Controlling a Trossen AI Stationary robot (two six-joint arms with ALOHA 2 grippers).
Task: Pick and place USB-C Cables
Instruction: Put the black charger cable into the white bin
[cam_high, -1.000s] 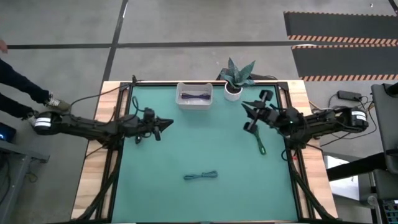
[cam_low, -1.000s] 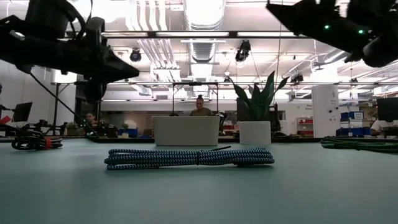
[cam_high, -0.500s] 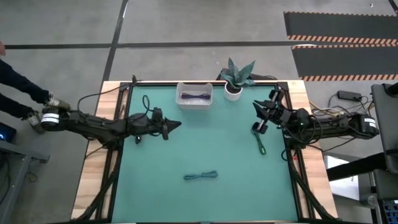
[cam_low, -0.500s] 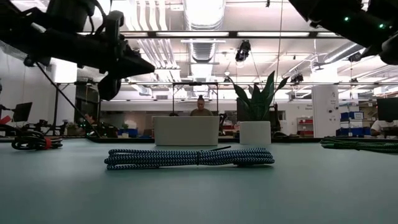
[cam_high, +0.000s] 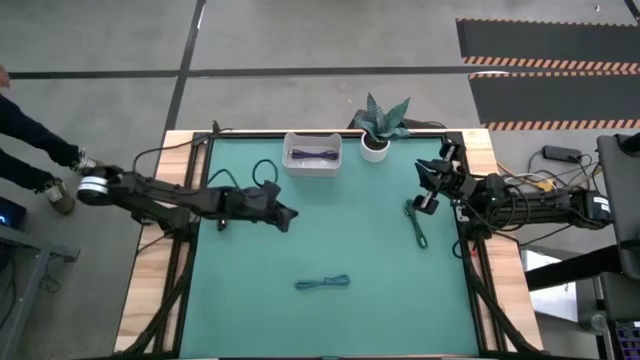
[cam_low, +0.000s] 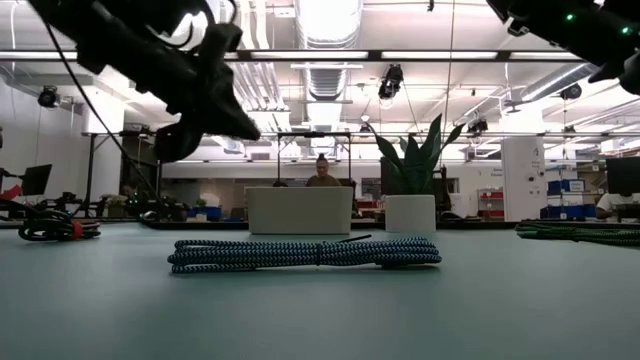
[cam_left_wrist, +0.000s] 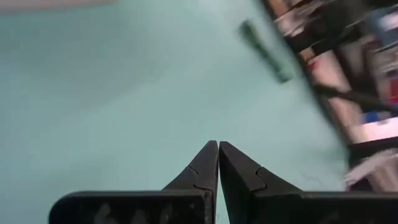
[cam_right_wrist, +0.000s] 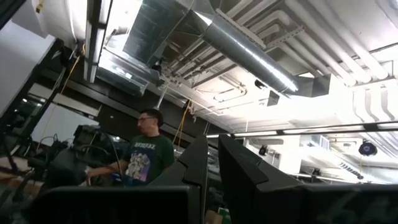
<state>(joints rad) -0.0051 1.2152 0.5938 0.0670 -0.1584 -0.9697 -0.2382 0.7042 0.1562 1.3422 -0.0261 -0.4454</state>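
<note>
Three USB-C cable bundles show in the high view. The dark blue one (cam_high: 313, 153) lies in the white bin (cam_high: 289, 158). The green one (cam_high: 418, 222) rests flat on the mat near the right edge. The teal-blue one (cam_high: 322, 283) (cam_low: 305, 253) lies flat near the table's near middle. My left gripper (cam_high: 294, 214) (cam_left_wrist: 217, 144) is shut and hangs over bare mat left of centre, tipped downward. My right gripper (cam_high: 424, 180) (cam_right_wrist: 212, 140) is shut, raised beside the far end of the green cable, and its wrist view looks at the ceiling.
A potted plant (cam_high: 378, 128) in a white pot stands at the far edge, right of the bin. Black robot wiring (cam_low: 48, 228) lies by the left edge. A person (cam_right_wrist: 144, 155) stands in the room beyond the table. Bare mat lies between the left gripper and the teal-blue cable.
My left gripper has reached toward the table's right, out over the mat, and has tipped its fingertips downward. My right arm has drawn back toward the right edge. No cable has moved.
</note>
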